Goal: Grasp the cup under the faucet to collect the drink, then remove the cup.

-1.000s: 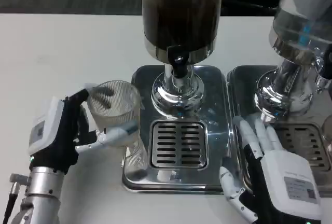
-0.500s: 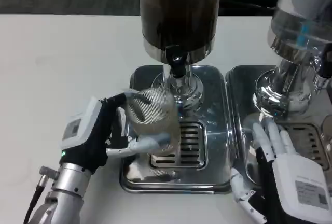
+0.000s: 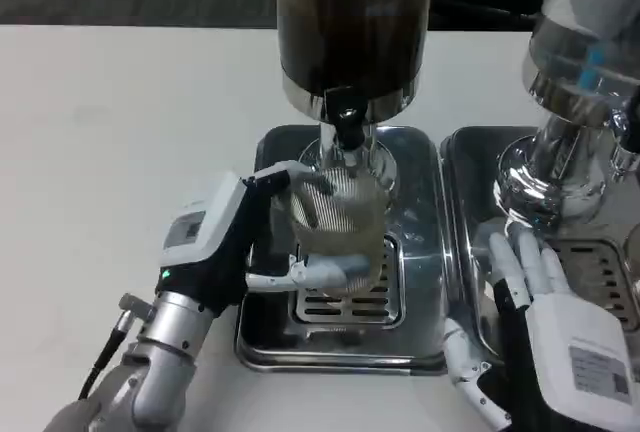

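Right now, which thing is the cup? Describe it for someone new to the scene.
Find the dark dispenser at the top middle, on its steel tray. Directly under its black faucet, over the slotted grate, sits the cup: clear and ribbed, held by the left hand.

Left hand with fingers wrapped around the cup, right hand flat, fingers spread

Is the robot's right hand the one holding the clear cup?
No: the left hand grips the ribbed clear cup over the drip grate under the dark dispenser's faucet, while the right hand lies apart, holding nothing.
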